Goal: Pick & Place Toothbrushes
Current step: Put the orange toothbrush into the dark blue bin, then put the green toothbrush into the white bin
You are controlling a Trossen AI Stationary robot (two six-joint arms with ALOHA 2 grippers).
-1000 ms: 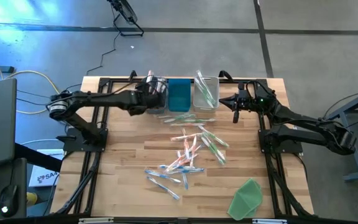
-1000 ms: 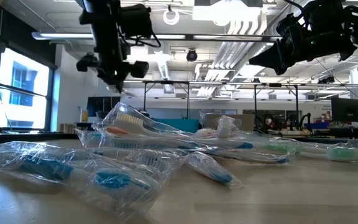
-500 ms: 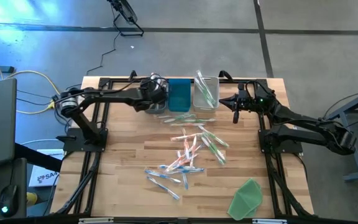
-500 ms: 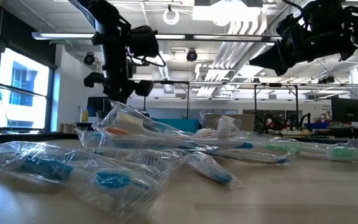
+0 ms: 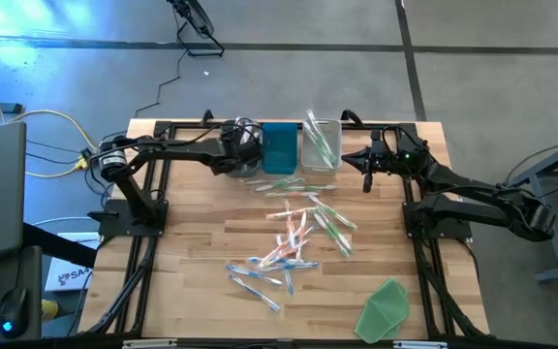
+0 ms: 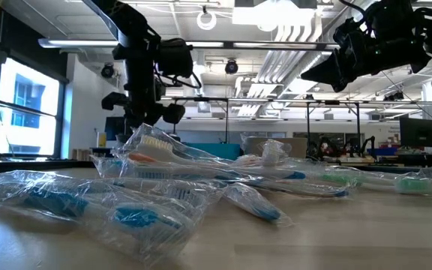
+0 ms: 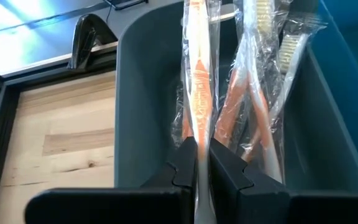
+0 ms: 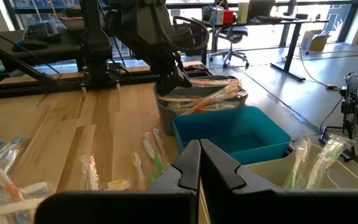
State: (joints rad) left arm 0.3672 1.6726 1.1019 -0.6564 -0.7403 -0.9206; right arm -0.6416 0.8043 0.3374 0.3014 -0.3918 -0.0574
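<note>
Table: a pale wooden top (image 5: 201, 252) with black frame rails down both sides, one arm mounted at each side.
Left arm: reaches across the far edge of the table to the grey bin, its wrist over the bin's opening.
Right arm: waits at the far right corner, held above the table beside the clear bin.
Bins: three stand in a row along the far edge, touching or nearly so: a grey bin (image 7: 143, 93), a teal bin (image 5: 279, 147) in the middle, a clear bin (image 5: 322, 143) on the right.
Green sheet: a flat green sheet (image 5: 384, 308) lies near the front right corner, well apart from the bins.
Toothbrushes on the table: wrapped toothbrushes (image 5: 294, 237) lie scattered over the middle, green ones nearer the bins, orange in the centre, blue toward the front.
Toothbrushes in bins: orange ones (image 7: 247, 93) stand tilted in the grey bin; green ones (image 5: 320, 138) lean in the clear bin.
Left gripper (image 7: 202, 163): inside the grey bin, fingers pressed together on a wrapped orange toothbrush (image 7: 196, 74) that stands upright between them.
Right gripper (image 8: 199, 163): fingers pressed together, holding nothing.
</note>
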